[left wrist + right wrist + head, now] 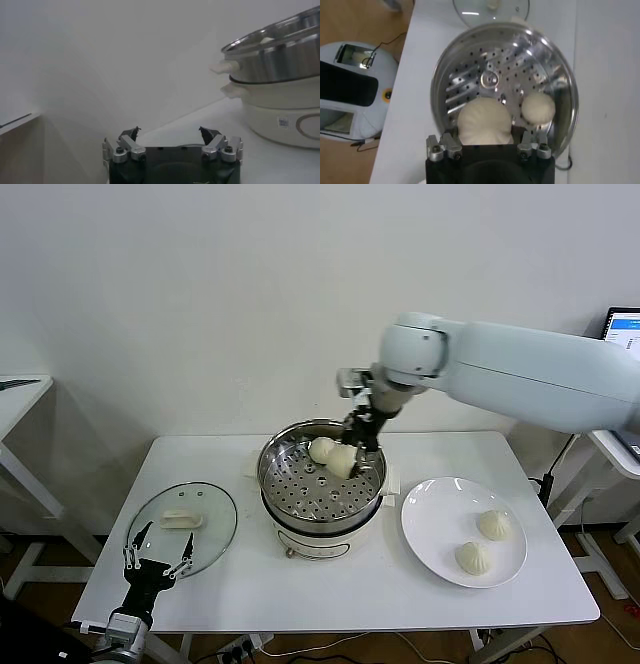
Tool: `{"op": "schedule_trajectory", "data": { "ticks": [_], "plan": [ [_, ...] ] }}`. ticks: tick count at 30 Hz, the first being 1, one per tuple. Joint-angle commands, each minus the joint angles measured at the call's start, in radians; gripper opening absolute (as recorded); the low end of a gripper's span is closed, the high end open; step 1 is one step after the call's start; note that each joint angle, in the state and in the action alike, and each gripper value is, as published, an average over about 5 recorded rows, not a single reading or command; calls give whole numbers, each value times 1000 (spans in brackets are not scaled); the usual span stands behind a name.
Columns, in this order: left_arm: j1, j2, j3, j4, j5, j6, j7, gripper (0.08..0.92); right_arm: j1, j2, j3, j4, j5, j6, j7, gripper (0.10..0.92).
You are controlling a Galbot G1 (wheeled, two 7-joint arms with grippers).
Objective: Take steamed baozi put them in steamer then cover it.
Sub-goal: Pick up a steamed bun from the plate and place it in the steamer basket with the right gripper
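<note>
Glass is seen first at the left of the surface (330,584): the cover (183,529) lies flat, handle upward, with the long axis of that white handle running roughly left to right, well apart from the steamer (322,484). It seems to have been set aside there so that the pot stays open for loading. Just in front of the cover, at the near left edge, the left gripper (157,562) is held low with its jaws spread wide and nothing between them; it is judged to be waiting for the covering step.

At the centre, the steamer stands upright on its cream base, mouth upward, with its perforated tray exposed. One baozi (322,449) rests on the tray near the back wall, pleats up. Just beside it, a second baozi (485,121) is gripped between the mostly open jaws of the right gripper (356,449), which reaches down over the back rim. The bun is held above the tray, apparently for lowering next to the first; being round, it shows no clear long axis.

At the right, two more buns (494,524) sit upright on a white plate (430,514), well apart from the pot, not yet moved.
</note>
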State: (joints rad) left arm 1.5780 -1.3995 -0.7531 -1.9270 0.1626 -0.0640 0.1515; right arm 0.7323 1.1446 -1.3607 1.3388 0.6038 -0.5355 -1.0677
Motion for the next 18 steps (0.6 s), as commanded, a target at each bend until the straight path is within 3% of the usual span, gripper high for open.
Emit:
{"op": "schedule_trajectory", "data": {
  "ticks": [1, 18],
  "plan": [
    [-2, 3, -4, 3, -3, 3, 0, 823, -123, 260, 24, -277, -61, -7, -19, 696],
    [-7, 2, -2, 9, -6, 5, 0, 823, -301, 376, 100, -501, -221, 31, -54, 696]
  ]
}}
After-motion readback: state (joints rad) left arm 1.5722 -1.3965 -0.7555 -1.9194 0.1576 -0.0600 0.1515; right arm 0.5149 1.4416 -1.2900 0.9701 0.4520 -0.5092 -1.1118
